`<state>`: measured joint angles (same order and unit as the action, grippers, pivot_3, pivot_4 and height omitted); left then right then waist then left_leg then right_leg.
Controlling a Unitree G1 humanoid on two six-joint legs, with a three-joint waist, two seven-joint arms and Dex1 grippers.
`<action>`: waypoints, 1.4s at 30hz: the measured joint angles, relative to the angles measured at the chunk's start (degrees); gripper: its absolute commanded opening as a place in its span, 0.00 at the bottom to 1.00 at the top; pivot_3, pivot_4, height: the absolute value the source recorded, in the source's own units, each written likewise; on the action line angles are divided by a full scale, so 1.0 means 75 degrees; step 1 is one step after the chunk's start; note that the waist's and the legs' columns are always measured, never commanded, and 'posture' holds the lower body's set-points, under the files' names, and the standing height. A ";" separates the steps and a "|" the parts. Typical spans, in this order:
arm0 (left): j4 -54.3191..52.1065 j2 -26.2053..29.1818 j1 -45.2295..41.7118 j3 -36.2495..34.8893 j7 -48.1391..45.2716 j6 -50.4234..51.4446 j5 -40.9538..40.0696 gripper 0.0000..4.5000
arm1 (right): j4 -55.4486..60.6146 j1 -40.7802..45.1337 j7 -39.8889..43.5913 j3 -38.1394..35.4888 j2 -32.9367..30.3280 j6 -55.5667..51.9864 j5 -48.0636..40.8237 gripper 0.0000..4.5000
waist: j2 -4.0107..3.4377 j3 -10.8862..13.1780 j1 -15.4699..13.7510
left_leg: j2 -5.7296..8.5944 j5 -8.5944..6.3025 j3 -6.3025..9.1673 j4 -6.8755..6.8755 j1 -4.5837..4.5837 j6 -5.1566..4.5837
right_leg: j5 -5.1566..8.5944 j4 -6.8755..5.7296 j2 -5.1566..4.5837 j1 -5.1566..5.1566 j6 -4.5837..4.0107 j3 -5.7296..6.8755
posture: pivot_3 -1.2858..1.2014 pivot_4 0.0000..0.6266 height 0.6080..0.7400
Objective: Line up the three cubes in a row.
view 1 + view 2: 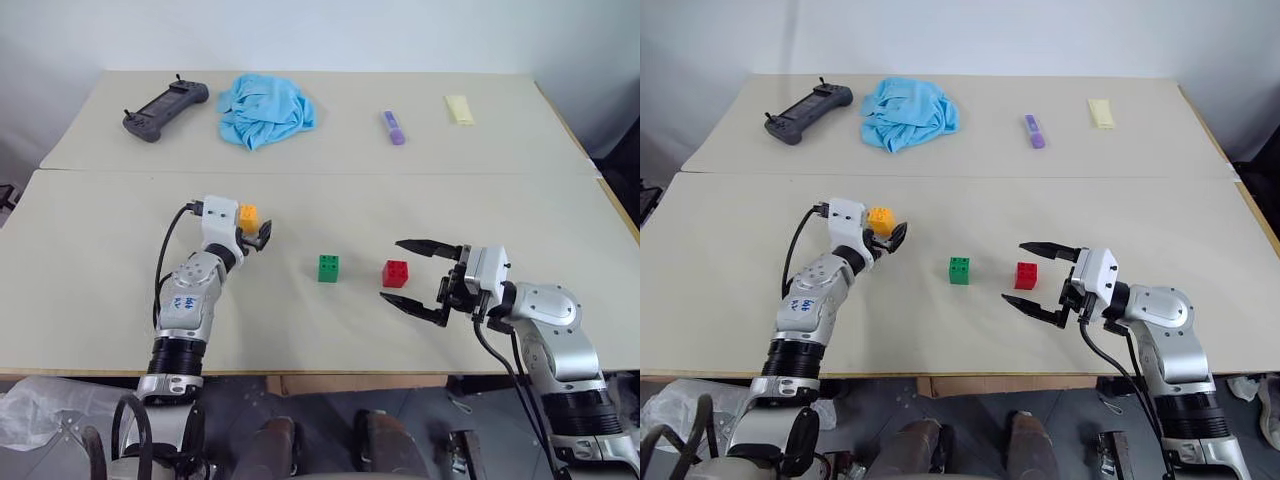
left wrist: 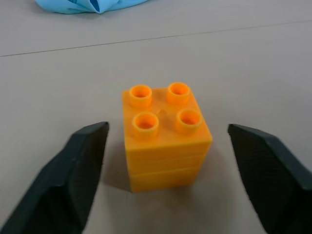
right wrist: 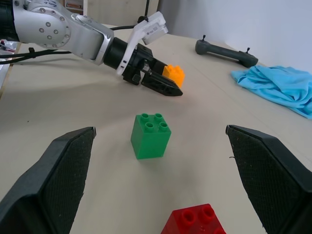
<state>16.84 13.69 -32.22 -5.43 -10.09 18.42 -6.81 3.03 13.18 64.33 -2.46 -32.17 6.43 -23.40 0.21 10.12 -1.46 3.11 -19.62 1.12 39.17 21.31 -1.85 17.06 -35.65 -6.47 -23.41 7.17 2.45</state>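
The step in hand is the pick-up of the orange-yellow studded plastic cube point(image 2: 165, 138). It stands upright on the pale tabletop point(image 1: 100, 290), between the two black fingers of the left gripper point(image 1: 256, 233). A gap shows on either side of it, so the fingers flank the brick without touching it: parted, not yet grasping.

The green studded plastic cube point(image 1: 328, 268) and the red studded plastic cube point(image 1: 395, 273) sit near each other, well apart from the left fingers. The red one lies just ahead of the right gripper point(image 1: 414, 279), whose fingers are spread wide with nothing between them.

The next move likely calls for the left fingers to pinch the orange-yellow brick squarely on its flat sides. Then it must be carried over beside the green one, level with that pair.
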 measured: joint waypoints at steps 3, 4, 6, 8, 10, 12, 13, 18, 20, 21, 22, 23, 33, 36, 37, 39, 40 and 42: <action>-0.0029 -0.0004 -0.0027 0.0010 -0.0001 0.0055 0.0024 0.52 | 0.0000 -0.0050 -0.0018 0.0000 0.0000 0.0070 0.0035 1.00 | 0.0000 0.0000 0.0001 | 0.0001 0.0001 0.0000 0.0001 0.0000 0.0000 | -0.0001 -0.0001 0.0000 0.0000 0.0002 0.0000 | 0.52 0.24 1.00; -0.0045 -0.0003 -0.0027 0.0021 -0.0003 0.0065 0.0026 0.45 | 0.0000 -0.0060 -0.0027 0.0000 0.0001 0.0088 0.0038 1.00 | 0.0000 0.0000 0.0001 | 0.0001 0.0001 0.0000 0.0001 0.0000 0.0000 | -0.0001 -0.0002 0.0000 0.0000 0.0002 0.0000 | 0.52 0.24 1.00; -0.0111 0.0066 -0.0008 0.0062 -0.0151 0.0077 0.0025 0.33 | 0.0000 -0.0086 -0.0043 0.0003 0.0004 0.0133 0.0049 1.00 | 0.0000 0.0000 0.0003 | 0.0000 0.0001 0.0000 0.0001 0.0000 0.0000 | -0.0001 -0.0001 0.0000 0.0000 0.0002 0.0000 | 0.52 0.24 1.00; -0.0201 0.0335 0.0099 0.0123 -0.0540 0.0079 -0.0002 0.34 | 0.0001 -0.0113 -0.0052 0.0003 0.0010 0.0157 0.0080 1.00 | 0.0000 0.0000 0.0009 | -0.0001 0.0001 0.0001 0.0000 -0.0001 0.0000 | -0.0001 0.0000 0.0001 -0.0001 0.0002 0.0000 | 0.52 0.24 1.00; -0.0286 0.0807 0.0237 0.0130 -0.1594 0.0086 -0.0354 0.34 | -0.0001 -0.0147 -0.0098 0.0001 0.0012 0.0204 0.0108 1.00 | -0.0001 0.0000 0.0044 | -0.0007 0.0003 -0.0001 -0.0003 -0.0001 0.0005 | 0.0000 0.0001 0.0001 -0.0003 0.0001 -0.0001 | 0.52 0.24 1.00; -0.0040 0.1517 0.0105 0.0133 -0.3246 0.0023 -0.0948 0.34 | -0.0001 -0.0134 -0.0134 0.0001 0.0025 0.0289 0.0138 1.00 | -0.0001 0.0000 0.0047 | -0.0014 0.0007 0.0000 -0.0001 0.0000 0.0011 | 0.0002 0.0002 0.0003 -0.0004 -0.0003 0.0004 | 0.52 0.24 1.00; 0.0155 0.1877 -0.0032 0.0102 -0.3995 -0.0079 -0.1152 0.34 | -0.0001 -0.0134 -0.0129 0.0001 0.0022 0.0305 0.0150 1.00 | -0.0001 0.0000 0.0050 | -0.0016 0.0008 0.0000 -0.0002 0.0000 0.0013 | 0.0002 0.0005 0.0004 -0.0003 -0.0004 0.0006 | 0.52 0.24 1.00; 0.1817 0.3151 -0.1328 0.0323 -0.7695 -0.2040 -0.1310 0.34 | -0.0052 -0.0072 0.0031 0.0012 -0.0025 0.0328 0.0180 1.00 | -0.0002 0.0000 0.0004 | 0.0009 0.0011 0.0012 -0.0002 -0.0001 0.0004 | 0.0003 0.0014 0.0007 0.0007 -0.0005 0.0026 | 0.52 0.24 1.00; 0.2401 0.3212 -0.1740 0.0553 -0.8569 -0.2636 -0.1201 0.34 | -0.0055 -0.0033 0.0135 0.0011 -0.0053 0.0329 0.0165 1.00 | -0.0002 0.0000 -0.0002 | 0.0021 0.0011 0.0016 -0.0002 0.0000 -0.0006 | 0.0002 0.0008 0.0001 0.0011 -0.0004 0.0027 | 0.52 0.24 1.00; 0.2709 0.3209 -0.1888 0.0761 -0.9034 -0.2952 -0.1084 0.34 | -0.0057 -0.0034 0.0211 0.0009 -0.0102 0.0325 0.0143 1.00 | -0.0002 0.0000 0.0000 | 0.0026 0.0010 0.0016 -0.0002 0.0001 -0.0014 | 0.0000 0.0004 0.0001 0.0015 0.0000 0.0028 | 0.52 0.24 1.00; 0.2940 0.3180 -0.1960 0.0930 -0.9381 -0.3193 -0.0968 0.34 | -0.0060 -0.0040 0.0272 -0.0001 -0.0163 0.0320 0.0119 1.00 | -0.0002 0.0000 0.0011 | 0.0028 0.0009 0.0014 -0.0002 0.0002 -0.0020 | -0.0001 0.0004 0.0001 0.0014 0.0002 0.0028 | 0.52 0.24 1.00; 0.3233 0.3110 -0.2038 0.1088 -0.9674 -0.3458 -0.0843 0.34 | -0.0043 -0.0075 0.0348 -0.0031 -0.0235 0.0278 0.0046 1.00 | -0.0002 0.0001 0.0021 | 0.0028 0.0008 0.0012 -0.0002 0.0003 -0.0023 | -0.0001 0.0003 0.0001 0.0014 0.0002 0.0028 | 0.52 0.24 1.00; 0.6364 0.2077 -0.3052 0.1688 -0.9867 -0.6441 0.0309 0.34 | 0.0543 -0.0876 0.0482 -0.0407 -0.0960 -0.0331 -0.0302 1.00 | 0.0012 0.0009 0.0008 | 0.0024 0.0011 0.0006 0.0003 0.0021 -0.0032 | -0.0005 0.0000 0.0002 0.0002 0.0009 0.0039 | 0.52 0.24 1.00; 0.6738 0.1951 -0.3197 0.1645 -0.9719 -0.6641 0.0411 0.34 | 0.0615 -0.0997 0.0374 -0.0433 -0.0970 -0.0379 -0.0301 1.00 | 0.0012 0.0009 0.0006 | 0.0025 0.0011 0.0006 0.0003 0.0021 -0.0033 | -0.0005 -0.0001 0.0001 0.0001 0.0009 0.0039 | 0.52 0.24 1.00; 0.6837 0.1914 -0.3230 0.1627 -0.9697 -0.6643 0.0438 0.34 | 0.0648 -0.1036 0.0347 -0.0451 -0.0970 -0.0383 -0.0302 1.00 | 0.0012 0.0009 0.0006 | 0.0026 0.0011 0.0006 0.0003 0.0021 -0.0034 | -0.0005 -0.0002 0.0001 0.0001 0.0009 0.0039 | 0.52 0.24 1.00; 0.6922 0.1877 -0.3268 0.1609 -0.9660 -0.6643 0.0480 0.34 | 0.0713 -0.1064 0.0309 -0.0486 -0.0970 -0.0389 -0.0306 1.00 | 0.0012 0.0009 -0.0008 | 0.0026 0.0013 0.0006 0.0007 0.0021 -0.0037 | -0.0006 -0.0003 0.0000 0.0003 0.0012 0.0039 | 0.52 0.24 1.00; 0.6943 0.1869 -0.3285 0.1608 -0.9653 -0.6627 0.0503 0.34 | 0.0756 -0.1081 0.0302 -0.0503 -0.0970 -0.0389 -0.0314 1.00 | 0.0013 0.0008 -0.0010 | 0.0027 0.0014 0.0006 0.0008 0.0021 -0.0038 | -0.0007 -0.0004 -0.0001 0.0005 0.0013 0.0039 | 0.52 0.24 1.00; 0.7003 0.1862 -0.3325 0.1602 -0.9658 -0.6537 0.0526 0.42 | 0.0808 -0.1162 0.0296 -0.0567 -0.0970 -0.0388 -0.0327 1.00 | 0.0013 0.0008 -0.0010 | 0.0027 0.0014 0.0007 0.0008 0.0019 -0.0038 | -0.0007 -0.0004 -0.0001 0.0006 0.0013 0.0039 | 0.52 0.24 1.00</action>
<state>69.35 27.66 -57.15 6.59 -82.53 -30.61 -2.86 9.09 4.46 66.56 -6.71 -39.45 3.52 -25.85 0.31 10.18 -1.54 3.31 -19.51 1.17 39.23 21.45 -2.14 17.01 -35.69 -6.48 -23.37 7.27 2.74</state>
